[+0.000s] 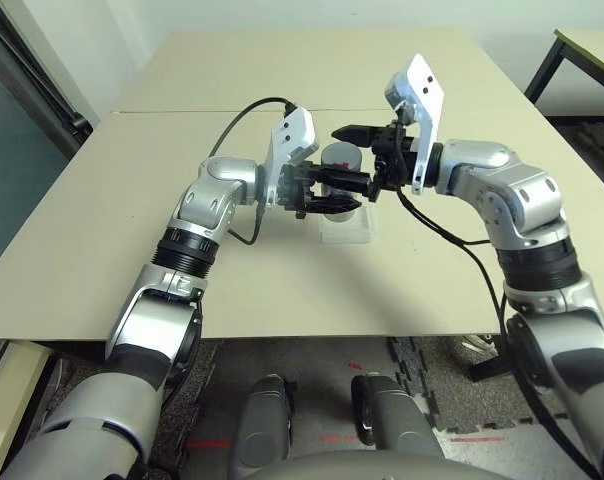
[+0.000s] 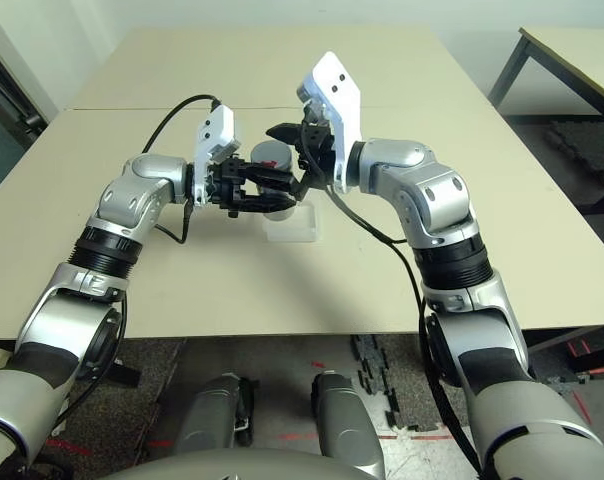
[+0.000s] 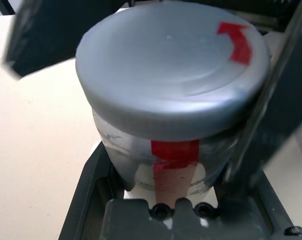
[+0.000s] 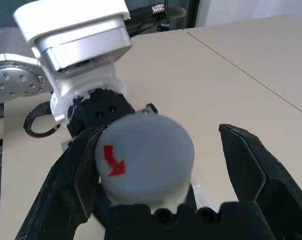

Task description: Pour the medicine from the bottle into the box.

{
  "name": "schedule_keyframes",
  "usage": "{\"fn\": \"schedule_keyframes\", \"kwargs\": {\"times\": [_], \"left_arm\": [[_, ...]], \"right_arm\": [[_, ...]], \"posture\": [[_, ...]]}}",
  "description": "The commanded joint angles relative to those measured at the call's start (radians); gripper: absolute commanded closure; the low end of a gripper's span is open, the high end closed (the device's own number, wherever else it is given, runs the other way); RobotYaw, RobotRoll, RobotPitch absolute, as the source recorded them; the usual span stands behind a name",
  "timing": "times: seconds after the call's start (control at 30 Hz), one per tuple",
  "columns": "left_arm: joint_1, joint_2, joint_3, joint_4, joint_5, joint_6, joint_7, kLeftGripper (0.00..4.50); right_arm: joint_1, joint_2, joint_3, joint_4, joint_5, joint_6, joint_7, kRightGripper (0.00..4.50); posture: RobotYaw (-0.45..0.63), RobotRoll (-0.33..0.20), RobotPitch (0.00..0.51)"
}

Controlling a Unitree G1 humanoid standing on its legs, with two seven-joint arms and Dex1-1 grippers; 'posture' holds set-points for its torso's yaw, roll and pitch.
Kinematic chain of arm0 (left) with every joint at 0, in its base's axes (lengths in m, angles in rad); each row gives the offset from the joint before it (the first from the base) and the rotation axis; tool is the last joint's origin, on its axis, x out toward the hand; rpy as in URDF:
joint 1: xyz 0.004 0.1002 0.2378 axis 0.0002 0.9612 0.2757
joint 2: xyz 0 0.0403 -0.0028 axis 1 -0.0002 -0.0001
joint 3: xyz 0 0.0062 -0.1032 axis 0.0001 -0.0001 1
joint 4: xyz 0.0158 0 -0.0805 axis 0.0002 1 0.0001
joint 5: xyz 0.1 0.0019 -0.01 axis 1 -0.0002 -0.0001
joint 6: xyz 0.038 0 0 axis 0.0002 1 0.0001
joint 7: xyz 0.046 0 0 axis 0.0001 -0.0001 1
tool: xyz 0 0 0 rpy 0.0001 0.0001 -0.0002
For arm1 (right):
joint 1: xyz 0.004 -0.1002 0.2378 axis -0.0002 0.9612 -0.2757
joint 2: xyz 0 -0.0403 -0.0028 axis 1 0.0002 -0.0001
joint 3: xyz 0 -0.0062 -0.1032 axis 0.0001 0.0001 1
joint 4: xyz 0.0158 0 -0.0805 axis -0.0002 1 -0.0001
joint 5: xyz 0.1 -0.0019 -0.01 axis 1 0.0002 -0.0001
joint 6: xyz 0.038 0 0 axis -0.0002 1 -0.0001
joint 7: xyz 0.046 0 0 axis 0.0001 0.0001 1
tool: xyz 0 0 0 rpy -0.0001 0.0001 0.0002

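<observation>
The silver-grey bottle [image 1: 339, 160] with red marks stands upright above the table's middle, held by its body in my left gripper [image 1: 344, 193], which is shut on it. Its round grey cap [image 4: 146, 155] carries a red arrow. My right gripper [image 1: 368, 160] is open and straddles the cap from the right: one finger [image 4: 76, 170] lies close against the cap, the other finger [image 4: 251, 165] stands apart from it. The clear plastic box [image 1: 347, 228] lies on the table just below and in front of the bottle, partly hidden by the grippers.
The beige table [image 1: 102, 250] has a seam running across behind the arms, and its front edge is near my body. A second table [image 1: 587, 45] with black legs stands at the back right. A black cable [image 1: 452, 235] hangs from my right wrist over the tabletop.
</observation>
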Motion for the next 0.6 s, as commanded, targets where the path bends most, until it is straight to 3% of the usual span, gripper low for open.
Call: {"fn": "schedule_keyframes", "kwargs": {"times": [0.03, 0.6], "left_arm": [[0.029, 0.021, 0.001, -0.007, 0.0, -0.002, -0.023, 2.01], [0.052, 0.063, 0.021, -0.011, 0.001, 0.007, -0.029, 2.01]], "right_arm": [[0.022, -0.047, -0.076, -0.013, 0.012, 0.031, -0.032, 0.0], [0.051, -0.13, -0.114, -0.047, 0.082, 0.073, -0.003, 0.0]], "posture": [[-0.01, 0.0, 0.096], [-0.01, 0.0, 0.09]]}}
